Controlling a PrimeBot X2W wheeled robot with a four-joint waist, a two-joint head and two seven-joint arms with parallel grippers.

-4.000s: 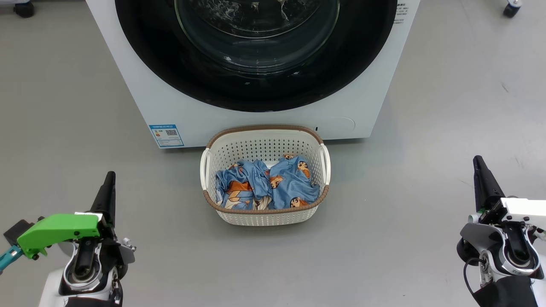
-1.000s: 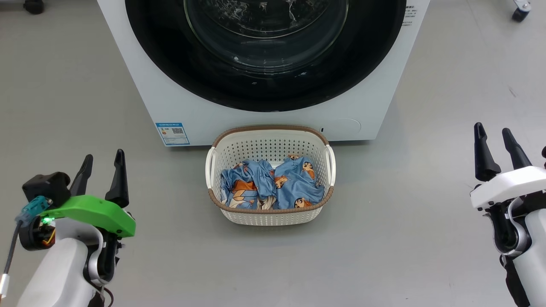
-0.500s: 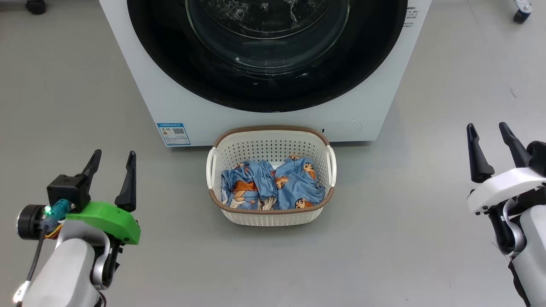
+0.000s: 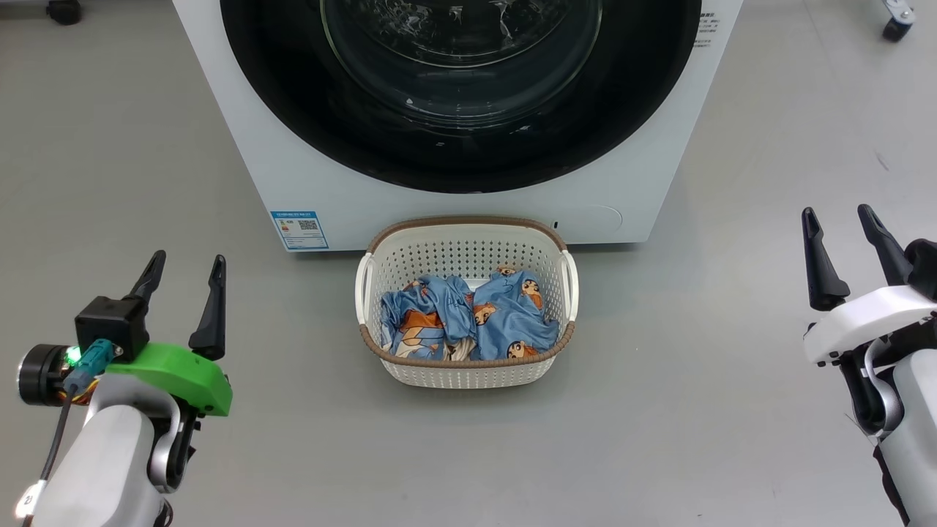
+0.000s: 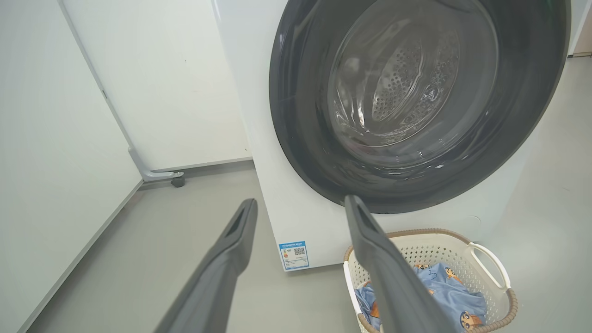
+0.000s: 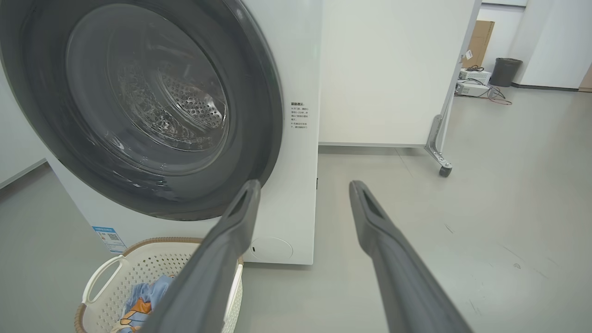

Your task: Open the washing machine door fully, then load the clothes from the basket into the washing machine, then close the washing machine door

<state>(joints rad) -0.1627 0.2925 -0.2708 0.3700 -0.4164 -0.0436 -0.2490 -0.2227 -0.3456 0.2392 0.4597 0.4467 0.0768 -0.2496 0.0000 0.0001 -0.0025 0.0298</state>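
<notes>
The white washing machine [image 4: 307, 183] stands ahead with its black-rimmed round door [image 4: 468, 157] closed flat against the front; the steel drum shows through the glass [image 5: 397, 88]. Right in front of it sits the cream basket [image 4: 466, 373], holding the light blue clothes [image 4: 468, 318]. My left gripper [image 4: 187, 267] hovers open over the floor, well left of the basket. Far to the basket's right, my right gripper [image 4: 838, 219] is open too. Both hold nothing. In the wrist views, the door [image 6: 138, 111] and basket [image 5: 490, 273] lie beyond the spread fingers.
A white panel on castors [image 5: 175, 180] stands left of the machine, and another castored panel [image 6: 444, 169] to its right. A dark bin [image 6: 505, 71] and boxes sit far back right. Grey floor spreads on both sides of the basket.
Both arms have risen and turned so that each gripper's two spread fingers show. In the last half second the left gripper shifted slightly left. The camera drifted a little, shifting the scene right.
</notes>
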